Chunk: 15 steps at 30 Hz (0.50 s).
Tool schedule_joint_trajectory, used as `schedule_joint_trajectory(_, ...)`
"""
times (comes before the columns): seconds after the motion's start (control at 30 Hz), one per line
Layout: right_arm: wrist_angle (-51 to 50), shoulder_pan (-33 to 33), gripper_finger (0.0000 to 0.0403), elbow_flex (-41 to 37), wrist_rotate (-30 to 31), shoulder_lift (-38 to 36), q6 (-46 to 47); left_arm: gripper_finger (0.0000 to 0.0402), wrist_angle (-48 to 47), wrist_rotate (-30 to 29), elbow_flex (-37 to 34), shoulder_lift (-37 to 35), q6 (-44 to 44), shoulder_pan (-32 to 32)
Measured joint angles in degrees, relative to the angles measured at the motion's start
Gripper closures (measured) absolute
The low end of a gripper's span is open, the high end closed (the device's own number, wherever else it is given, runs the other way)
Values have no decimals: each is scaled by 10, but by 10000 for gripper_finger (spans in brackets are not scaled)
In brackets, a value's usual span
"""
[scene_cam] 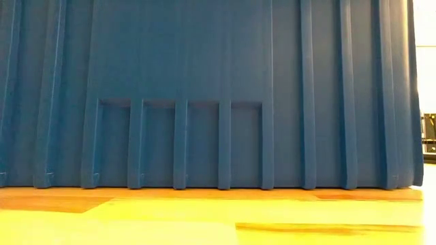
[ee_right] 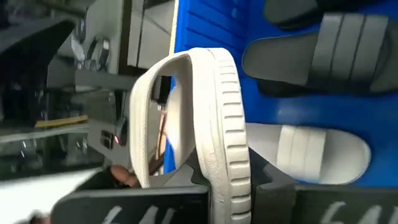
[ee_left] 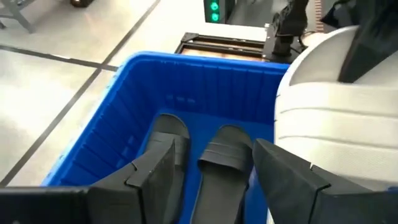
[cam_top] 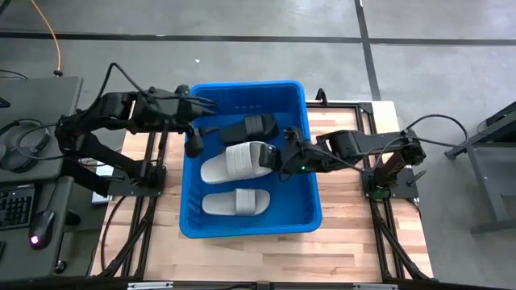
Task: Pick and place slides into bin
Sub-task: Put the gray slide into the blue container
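Slides are nearly all home: in the high view the blue bin (cam_top: 246,224) sits mid-desk (cam_top: 355,242) with a black pair at its 12 o'clock end, one black slide (cam_top: 250,127) in plain sight, and a grey slide (cam_top: 235,202) lying flat at 6 o'clock. Over at 9 o'clock the left gripper (cam_top: 193,143) hangs at the bin's rim, jaws spread and holding nothing, looking down on the black pair (ee_left: 224,158). Centre of the bin now: a second grey slide (cam_top: 238,161) is carried roughly level, clear of the floor. At 3 o'clock the right gripper (cam_top: 284,157) has its jaws clamped on that slide's sole (ee_right: 221,155). My read: this is the last one, since no slides lie loose on the desk. What remains is the release and a clean pull-out.
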Motion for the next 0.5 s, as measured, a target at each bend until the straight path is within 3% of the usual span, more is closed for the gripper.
schedule_joint_trajectory(0.1,-16,5,398,0,-12,16,60,195,0,3,0,-3,-2,0)
schedule_joint_trajectory(0.2,-45,9,398,0,-61,44,111,195,4,7,0,-5,1,0)
schedule_joint_trajectory(0.3,-39,10,398,0,-101,66,129,195,2,8,0,-5,1,0)
schedule_joint_trajectory(0.5,-45,-7,398,0,-107,84,125,195,2,15,0,-5,6,0)
